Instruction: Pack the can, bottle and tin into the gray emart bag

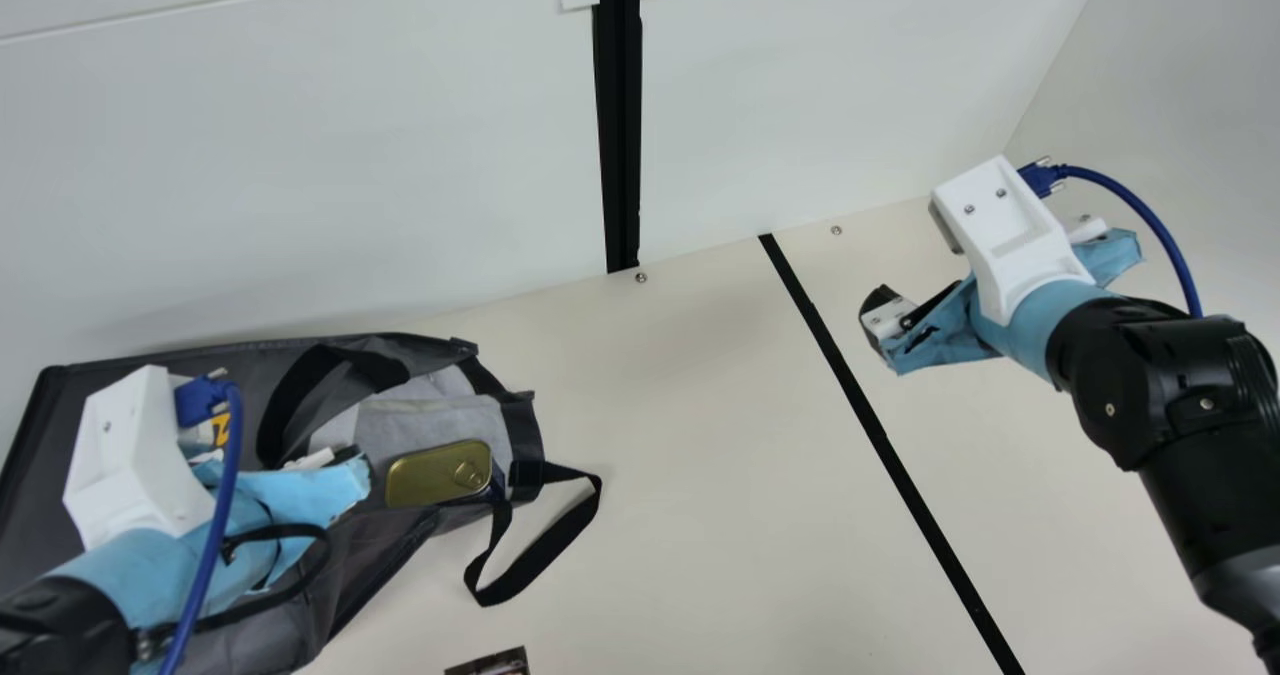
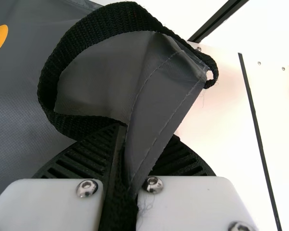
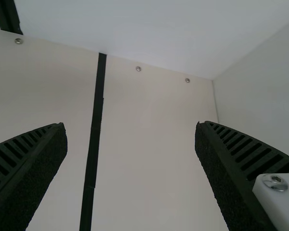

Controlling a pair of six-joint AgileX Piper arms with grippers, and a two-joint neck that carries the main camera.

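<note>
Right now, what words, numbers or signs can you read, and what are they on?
I can't read any words or numbers.
On the gray bag: part of an orange-yellow mark, cut off by the left wrist view's edge.
On the small dark item at the main view's bottom edge: too small and cut off to read.
On the tin: no writing I can make out.

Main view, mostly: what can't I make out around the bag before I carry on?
Gray bag, main view: left end cut off by the edge, middle covered by the left arm.
Yellow print, main view: mostly behind that arm.
What lies under the tin, main view: hidden by it.
Dark thing, main view: mostly cut off, bottom edge.
</note>
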